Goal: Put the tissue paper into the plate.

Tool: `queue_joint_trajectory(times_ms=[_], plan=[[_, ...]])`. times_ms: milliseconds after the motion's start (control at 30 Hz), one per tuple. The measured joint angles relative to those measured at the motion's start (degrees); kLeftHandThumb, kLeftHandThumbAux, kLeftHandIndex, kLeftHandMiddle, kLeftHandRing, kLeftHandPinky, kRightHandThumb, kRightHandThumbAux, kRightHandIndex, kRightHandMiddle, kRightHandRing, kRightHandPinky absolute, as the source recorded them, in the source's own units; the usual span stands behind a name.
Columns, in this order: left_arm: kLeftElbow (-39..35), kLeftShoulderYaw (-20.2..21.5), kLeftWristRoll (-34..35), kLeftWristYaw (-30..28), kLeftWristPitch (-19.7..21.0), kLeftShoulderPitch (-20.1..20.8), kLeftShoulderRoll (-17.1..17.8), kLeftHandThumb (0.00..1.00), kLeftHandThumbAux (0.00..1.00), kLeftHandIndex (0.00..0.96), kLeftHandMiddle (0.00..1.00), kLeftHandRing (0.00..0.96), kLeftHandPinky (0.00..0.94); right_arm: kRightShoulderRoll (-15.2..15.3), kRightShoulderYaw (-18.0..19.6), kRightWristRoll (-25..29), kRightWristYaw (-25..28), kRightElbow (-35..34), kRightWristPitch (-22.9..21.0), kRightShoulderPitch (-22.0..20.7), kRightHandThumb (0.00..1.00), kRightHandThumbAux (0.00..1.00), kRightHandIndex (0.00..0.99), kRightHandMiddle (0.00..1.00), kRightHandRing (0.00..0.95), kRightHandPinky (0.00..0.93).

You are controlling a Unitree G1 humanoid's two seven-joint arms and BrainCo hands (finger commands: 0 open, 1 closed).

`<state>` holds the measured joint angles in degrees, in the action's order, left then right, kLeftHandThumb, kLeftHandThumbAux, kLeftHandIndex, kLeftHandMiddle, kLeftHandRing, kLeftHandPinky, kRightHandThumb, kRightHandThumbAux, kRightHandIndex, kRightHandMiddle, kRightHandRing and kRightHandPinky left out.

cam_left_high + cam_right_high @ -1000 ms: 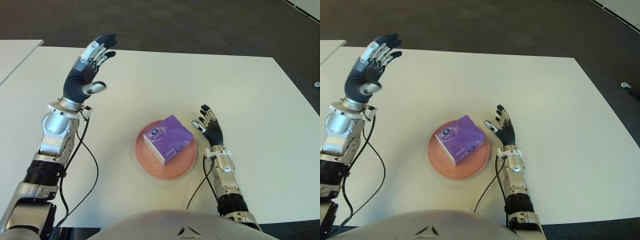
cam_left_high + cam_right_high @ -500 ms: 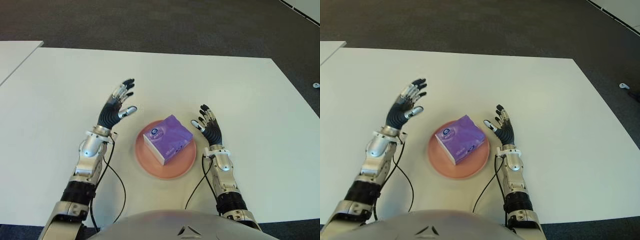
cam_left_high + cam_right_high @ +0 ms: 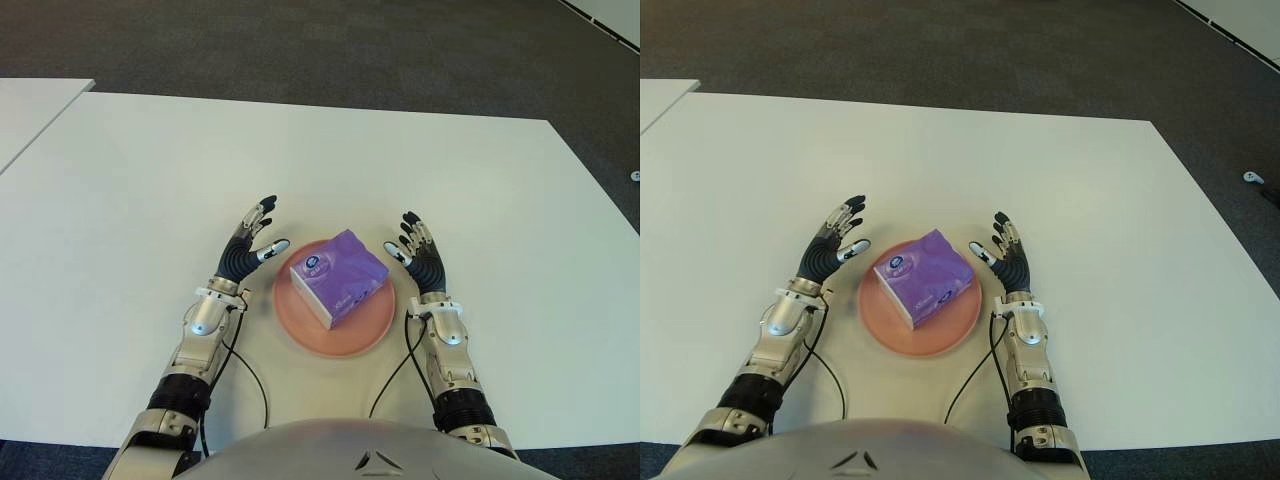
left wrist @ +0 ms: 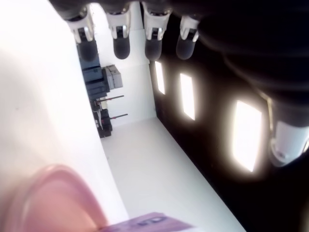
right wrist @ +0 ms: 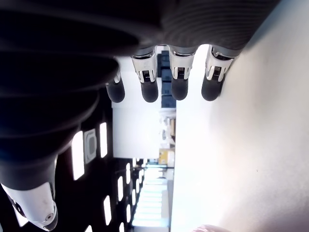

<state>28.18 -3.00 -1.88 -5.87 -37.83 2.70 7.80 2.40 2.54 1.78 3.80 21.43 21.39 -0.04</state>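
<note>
Left eye view: a purple tissue paper pack [image 3: 337, 277] lies inside the round pink plate [image 3: 350, 335], set at an angle to the plate's rim and fully within it. The plate sits on the white tabletop [image 3: 450, 170], close to the near edge. The left robot hand [image 3: 250, 248] is just beside the plate's left rim, palm turned toward the pack, fingers spread and extended, holding nothing. The right robot hand [image 3: 421, 258] is just beside the plate's right rim, likewise spread, holding nothing. Neither hand touches the pack. A black cable [image 3: 243, 368] loops on the tabletop beside the left forearm; another runs beside the right forearm. Dark carpet floor [image 3: 330, 45] lies beyond the far edge.

Right eye view: same arrangement; the pack [image 3: 923, 278] sits between the two hands, apart from both.

Left wrist view: four fingertips [image 4: 121, 46] extended in a row, thumb [image 4: 288, 145] set apart; nothing between them. Part of the plate rim [image 4: 53, 193] and an edge of the purple pack [image 4: 147, 223] show beyond the palm.

Right wrist view: four fingertips [image 5: 178, 87] extended, thumb [image 5: 34, 208] well apart, nothing held; bare tabletop [image 5: 251, 159] alongside
</note>
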Motion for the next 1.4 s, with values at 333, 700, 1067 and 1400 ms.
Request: queue_joint_trajectory(times_ms=[333, 700, 1067, 1400], plan=[[6.2, 0.7, -3.6, 7.0, -4.2, 4.1, -2.8, 0.000, 0.478, 0.000, 0.000, 0.000, 0.000, -0.2, 0.0, 0.4, 0.2, -1.3, -1.8, 0.2, 0.018, 0.665, 0.000, 0.000, 0.000, 0.000], [7.8, 1.9, -3.6, 8.7, -4.2, 4.9, -4.2, 0.000, 0.495, 0.000, 0.000, 0.000, 0.000, -0.3, 0.2, 0.5, 0.2, -1.0, -1.8, 0.2, 0.008, 0.674, 0.000, 0.000, 0.000, 0.000], [9.4, 3.8, -5.5, 16.2, -4.3, 5.5, -4.2, 0.000, 0.489, 0.000, 0.000, 0.000, 0.000, -0.2, 0.3, 0.5, 0.1, -0.7, -1.8, 0.0, 0.008, 0.673, 0.000, 0.000, 0.000, 0.000], [7.7, 4.3, -6.6, 19.7, -4.3, 5.1, -4.2, 0.000, 0.507, 0.000, 0.000, 0.000, 0.000, -0.2, 0.5, 0.5, 0.3, -0.4, -1.8, -0.2, 0.018, 0.663, 0.000, 0.000, 0.000, 0.000]])
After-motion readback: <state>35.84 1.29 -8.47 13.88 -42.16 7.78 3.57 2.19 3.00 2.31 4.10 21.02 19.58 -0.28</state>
